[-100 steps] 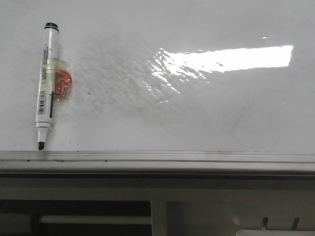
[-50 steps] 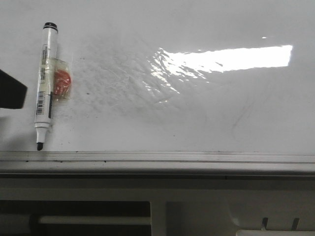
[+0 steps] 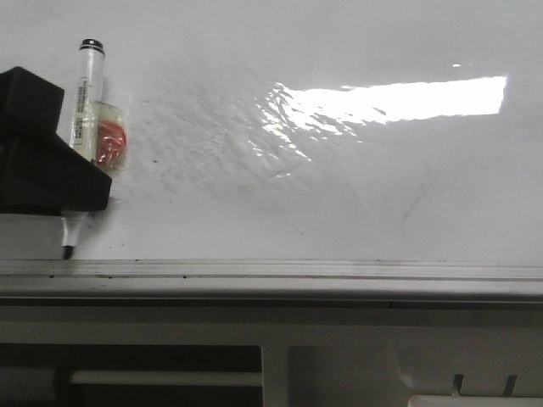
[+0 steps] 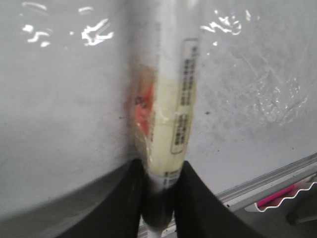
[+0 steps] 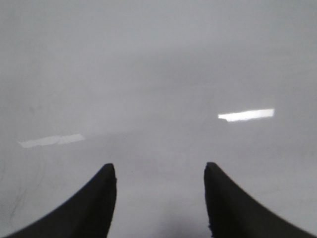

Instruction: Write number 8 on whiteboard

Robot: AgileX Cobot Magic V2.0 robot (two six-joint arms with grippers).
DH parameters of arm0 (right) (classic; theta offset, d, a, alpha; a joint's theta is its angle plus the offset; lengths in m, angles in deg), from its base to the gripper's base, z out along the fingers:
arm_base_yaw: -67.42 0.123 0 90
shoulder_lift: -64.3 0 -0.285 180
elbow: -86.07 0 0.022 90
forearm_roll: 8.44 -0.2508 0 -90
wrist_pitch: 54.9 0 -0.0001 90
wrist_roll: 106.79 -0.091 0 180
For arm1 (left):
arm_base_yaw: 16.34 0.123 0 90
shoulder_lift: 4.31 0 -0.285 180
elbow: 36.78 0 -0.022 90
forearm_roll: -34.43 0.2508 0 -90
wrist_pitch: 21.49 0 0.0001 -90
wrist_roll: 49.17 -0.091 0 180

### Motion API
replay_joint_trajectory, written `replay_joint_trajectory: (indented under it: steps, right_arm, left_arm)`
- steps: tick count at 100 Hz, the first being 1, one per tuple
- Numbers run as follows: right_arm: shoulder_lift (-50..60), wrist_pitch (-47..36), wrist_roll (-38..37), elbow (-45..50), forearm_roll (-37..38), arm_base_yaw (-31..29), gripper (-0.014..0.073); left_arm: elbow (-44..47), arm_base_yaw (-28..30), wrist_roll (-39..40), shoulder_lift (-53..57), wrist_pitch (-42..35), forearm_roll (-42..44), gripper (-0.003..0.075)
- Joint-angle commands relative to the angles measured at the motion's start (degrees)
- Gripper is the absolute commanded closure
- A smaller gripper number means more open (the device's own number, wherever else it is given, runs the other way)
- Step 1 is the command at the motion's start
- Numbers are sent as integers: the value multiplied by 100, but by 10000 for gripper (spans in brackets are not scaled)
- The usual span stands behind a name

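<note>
The whiteboard is glossy white with faint grey smears and a bright glare patch; no black number 8 shows on it. A white marker with a black cap end and a black tip lies near the board's left side, a red piece under clear tape stuck to it. My left gripper covers the marker's lower barrel. In the left wrist view its fingers press both sides of the marker. My right gripper is open and empty over plain board; it is out of the front view.
A silver edge rail runs along the board's near edge. Below it is a beige panel with slots. A pink object lies past the rail in the left wrist view.
My left gripper came in from the left and closed around the marker's lower barrel. The marker's cap end shifted slightly right.
</note>
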Motion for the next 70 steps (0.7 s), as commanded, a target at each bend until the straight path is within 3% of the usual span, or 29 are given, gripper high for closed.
replay_joint_trajectory:
  steps: [1, 15, 28, 36, 49, 70]
  right_arm:
    - [-186, -406, 199, -251, -176, 103, 248]
    - [-513, -164, 1586, -622, -1105, 527, 248]
    - [-1009, 129, 2956, -976, -2046, 1089, 248]
    - [-1320, 295, 3548, -1100, -2453, 1476, 248]
    - [-1771, 426, 4696, -1171, -3018, 2204, 248]
    - [-2343, 68, 5276, -1171, -3311, 3271, 248]
  left_arm:
    - [-160, 9, -6, -63, -425, -33, 743]
    - [-567, -1, -404, -7, 822, 579, 741]
    - [-1057, -156, -2000, 63, 2399, 693, 741]
    - [-1227, -353, -2810, 61, 2967, 712, 741]
    - [-1272, -848, -3679, 51, 3006, 723, 741]
    - [-1272, -1657, -4104, 51, 2235, 1102, 741]
